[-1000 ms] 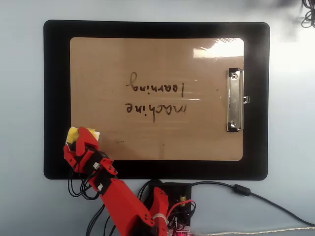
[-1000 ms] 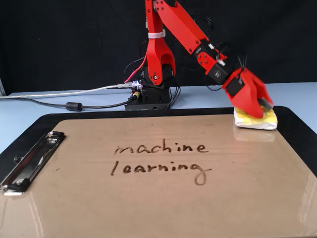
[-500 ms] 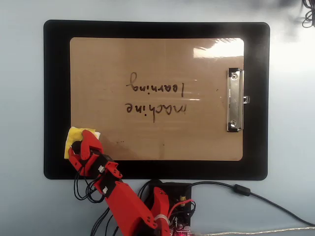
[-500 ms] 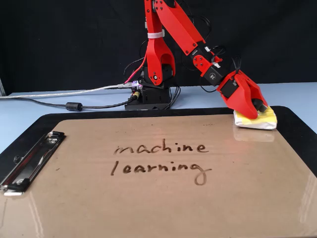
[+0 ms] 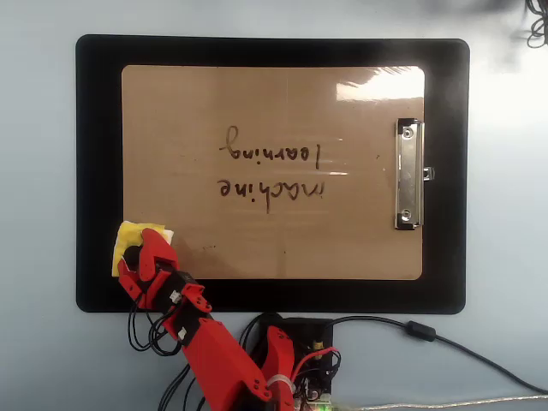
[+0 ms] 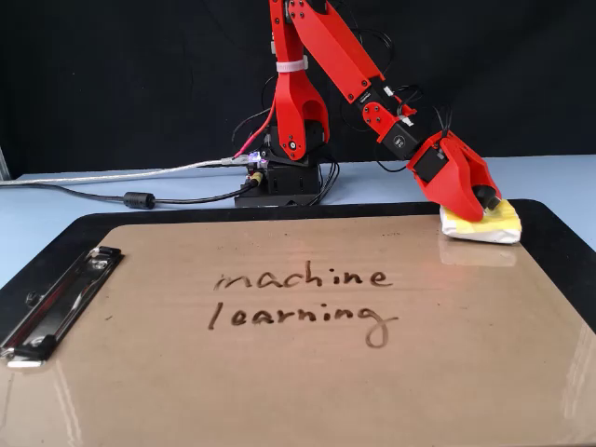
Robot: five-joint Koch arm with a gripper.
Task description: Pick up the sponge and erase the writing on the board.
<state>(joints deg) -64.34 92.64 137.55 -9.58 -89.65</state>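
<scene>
Surface [image 5: 34, 171], pale blue, carries everything here, and on it lies the black mat [image 5: 98, 171] with the board [image 5: 274, 94] on top, clip [image 5: 408, 175] to the right in the overhead view. The writing [image 5: 272, 171], "machine learning" in two lines, sits whole near the board's middle, so by my reckoning no erasing has begun; I am at the pick-up step.

The sponge [image 5: 130, 236] lies at the board's corner, lower left in the overhead view and far right in the fixed view [image 6: 494, 223], partly over the edge onto the mat and well apart from the words.

My arm reaches out from its base [image 6: 284, 182], elbow high, forearm sloping down to the sponge. My end effector [image 6: 480, 203] is pitched steeply nose-down with its tip on the sponge's top. Its fingers overlap in both views, so I cannot tell whether they are spread or already pinching the knob, which I cannot make out either.

Next, I judge, I need a sure grip on the sponge, then a carry across the glossy board to the words, pressing flat enough to wipe.
</scene>
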